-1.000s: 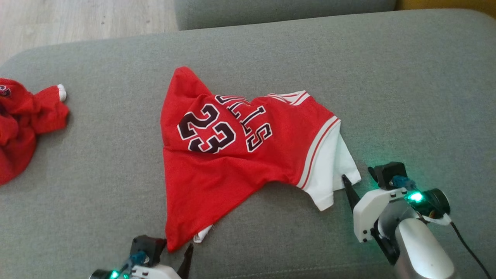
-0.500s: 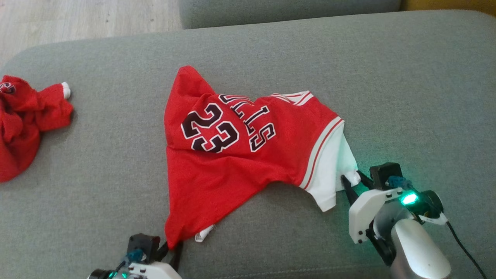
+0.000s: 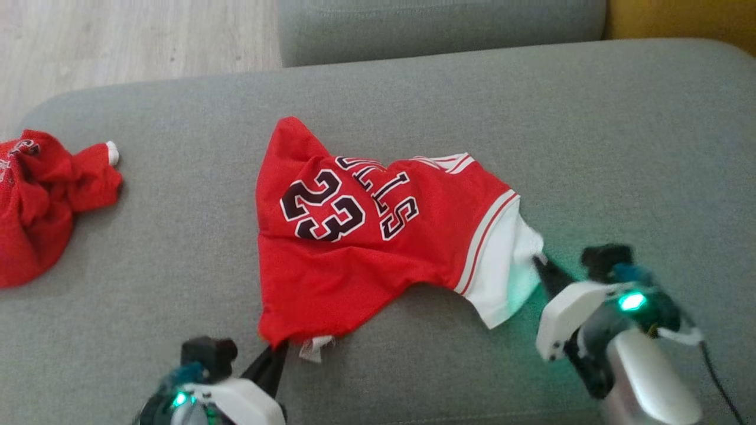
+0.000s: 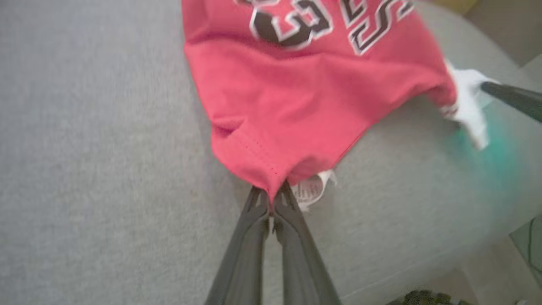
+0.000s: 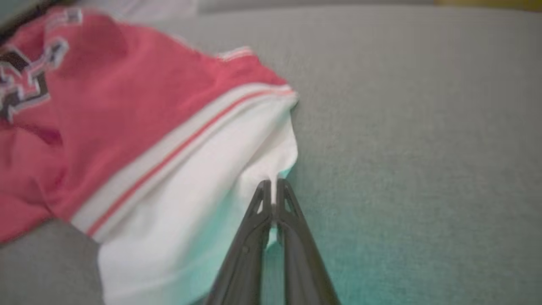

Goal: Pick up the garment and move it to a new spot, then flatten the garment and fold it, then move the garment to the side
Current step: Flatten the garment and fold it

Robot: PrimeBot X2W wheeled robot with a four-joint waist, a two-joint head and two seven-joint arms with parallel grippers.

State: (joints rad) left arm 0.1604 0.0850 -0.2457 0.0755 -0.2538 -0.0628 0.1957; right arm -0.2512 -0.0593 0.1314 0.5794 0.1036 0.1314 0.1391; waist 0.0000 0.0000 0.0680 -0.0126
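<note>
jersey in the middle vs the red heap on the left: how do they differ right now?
Pose: the jersey lies spread out, its 23 readable; the red heap is bunched up.
Grip: the left gripper pinches the jersey's red hem corner and the right gripper its white edge; the red heap is untouched.
Shared: both are red with white trim, on the grey cushion.

Soft daylight, blurred wrist views

We see the right gripper (image 5: 274, 183) closed, tips pinching the white edge of the garment (image 5: 127, 84). Red part w/ striped trim lies on left side, blurry; dark print there is maybe letters. Grey cushion (image 5: 402, 127) is under everything.
</note>
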